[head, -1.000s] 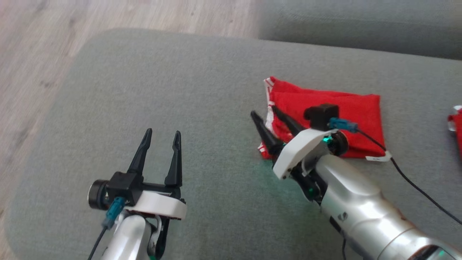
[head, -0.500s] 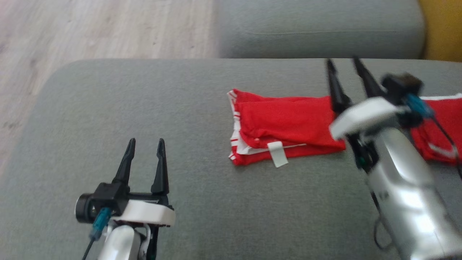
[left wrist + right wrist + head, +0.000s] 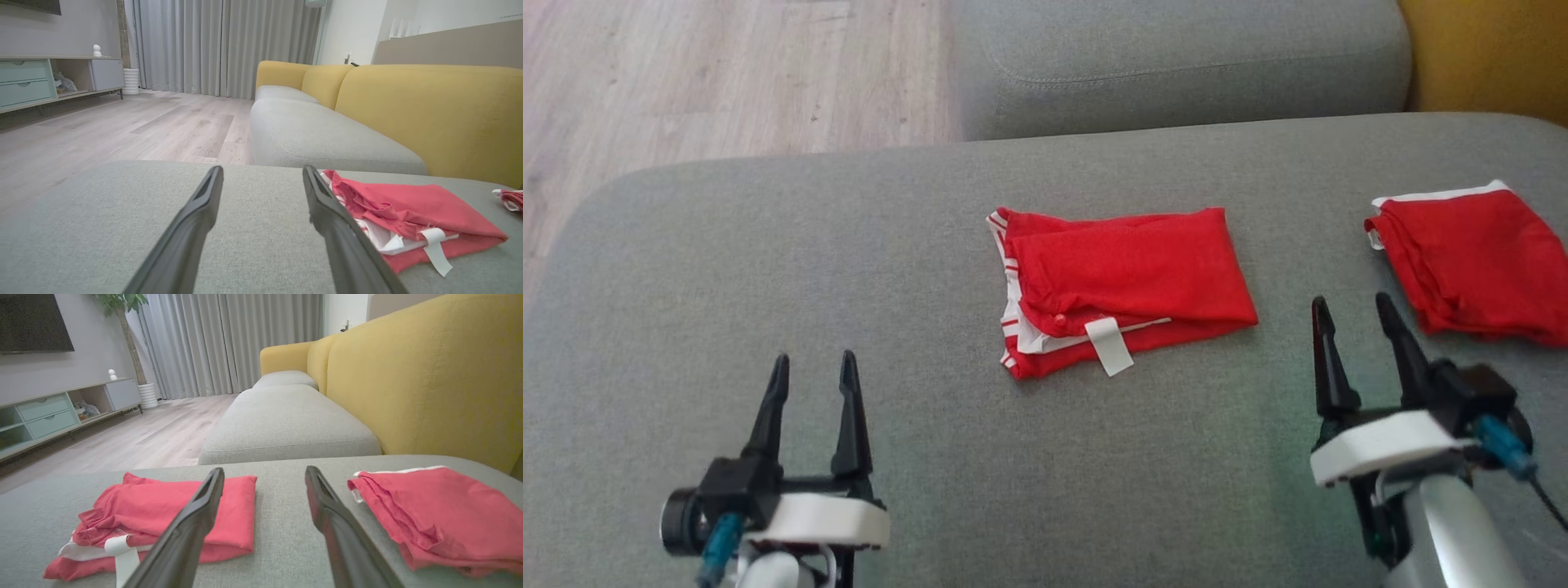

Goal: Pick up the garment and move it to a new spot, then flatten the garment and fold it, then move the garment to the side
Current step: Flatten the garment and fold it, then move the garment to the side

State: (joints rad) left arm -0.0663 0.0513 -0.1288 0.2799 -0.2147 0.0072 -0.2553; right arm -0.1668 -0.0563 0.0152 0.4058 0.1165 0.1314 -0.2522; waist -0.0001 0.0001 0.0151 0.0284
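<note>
The big grey seat cushion [image 3: 768, 269] takes up most of what I can see. A second grey cushion [image 3: 1176, 73] butts against its far edge, and the yellow sofa back [image 3: 429, 106] rises along its right side. Pale wooden floor [image 3: 686, 82] runs past the far left corner toward a low TV cabinet [image 3: 49, 412] and grey curtains [image 3: 212, 45].

The garment [image 3: 1123, 278], red with white trim, lies folded into a rough rectangle around the middle of the cushion. It is a bit nearer the far edge than the near one, with its trimmed end turned to the left. A second red garment [image 3: 1474, 261], also folded, lies near the cushion's right edge, well apart from the first with bare grey fabric between them.

The right gripper [image 3: 1352, 300] hovers by the near edge, its fingers spread wide and empty. It points at the gap between the two red pieces and touches neither. The left gripper [image 3: 815, 359] sits toward the near left corner, fingers likewise apart with nothing in them, well clear of the garment.

A small white label [image 3: 1109, 345] sticks out of the garment's near edge onto the cushion.
</note>
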